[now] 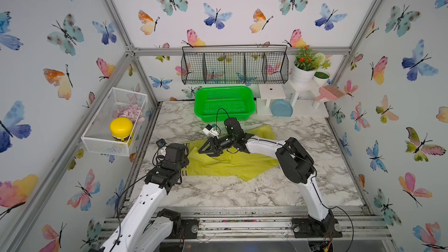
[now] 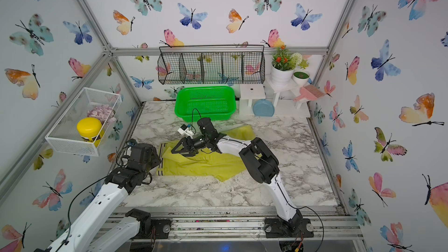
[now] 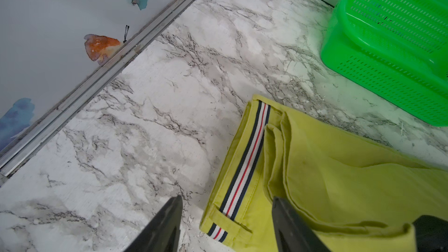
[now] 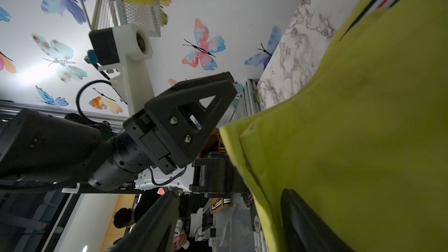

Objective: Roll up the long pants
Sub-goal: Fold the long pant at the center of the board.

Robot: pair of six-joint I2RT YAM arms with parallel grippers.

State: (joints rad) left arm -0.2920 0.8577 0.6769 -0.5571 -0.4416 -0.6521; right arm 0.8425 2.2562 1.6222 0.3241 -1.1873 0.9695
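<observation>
Visibly, striped waistband [image 3: 243, 166] on long pants [image 3: 351, 173].

no legible text anywhere; dark label on the yellow jar [image 1: 121, 127] too small

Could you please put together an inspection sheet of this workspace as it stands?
Surface: white marble-patterned tabletop, no spills seen.
Job's things: thin yellow-green fabric trousers with striped waistband, spread out, creased, not rolled.
Clutter: bright green perforated plastic basket at the back, apart from the trousers; blue round disc beside a white stool.
Grippers: left gripper open over the waistband; right gripper open over the trousers, nothing clamped.
Cables: thin black cable loops up from the right wrist.
Surroundings: butterfly-papered walls, black wire rack, white mesh basket holding a yellow-lidded jar.
</observation>
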